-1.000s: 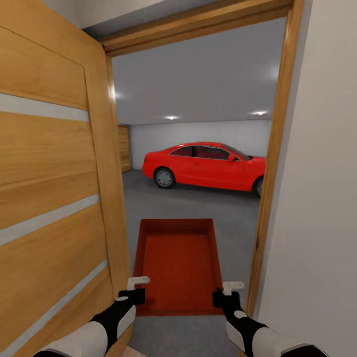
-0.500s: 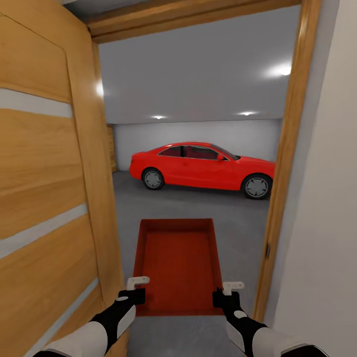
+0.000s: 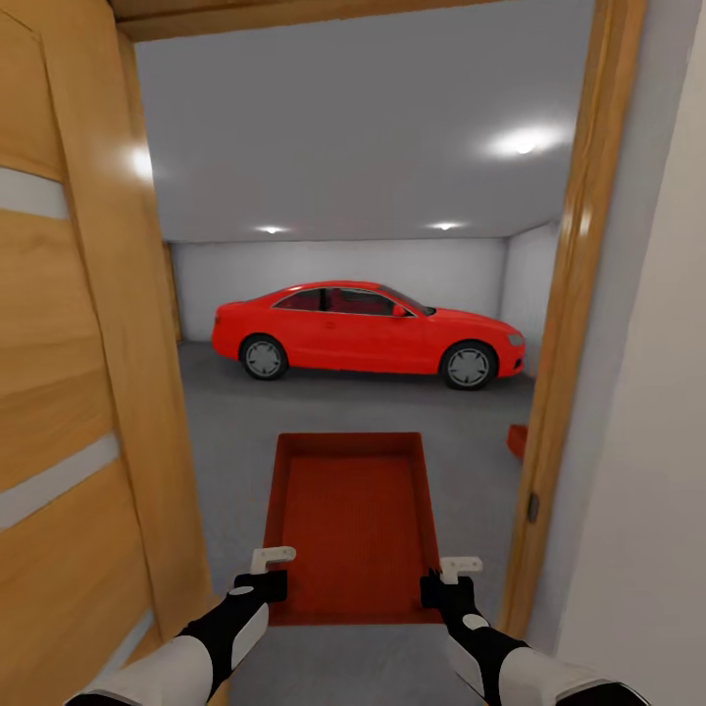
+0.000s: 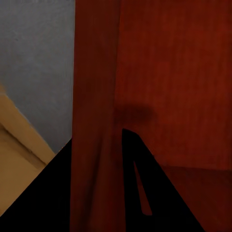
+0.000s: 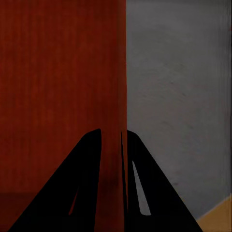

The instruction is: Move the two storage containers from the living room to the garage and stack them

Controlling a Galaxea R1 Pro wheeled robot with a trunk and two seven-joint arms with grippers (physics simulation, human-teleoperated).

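Both grippers, left (image 3: 273,572) and right (image 3: 443,579), are pinching the side walls of one red bin (image 3: 353,520) in the garage doorway, while another bin's corner (image 3: 517,440) is sitting on the concrete floor (image 3: 324,412), stacking not yet done.

I hold the red-orange ribbed open-top storage container (image 3: 353,520) ahead of me, my left end effector (image 3: 263,579) on its left wall and my right end effector (image 3: 443,580) on its right wall. An open wood-panel door (image 3: 69,392) stands to my left, a wooden door frame (image 3: 574,324) to my right. Beyond, the red car (image 3: 368,333) stands on the dark grey concrete floor (image 3: 343,402). A small red-orange object (image 3: 517,440) lies on that floor beside the frame.
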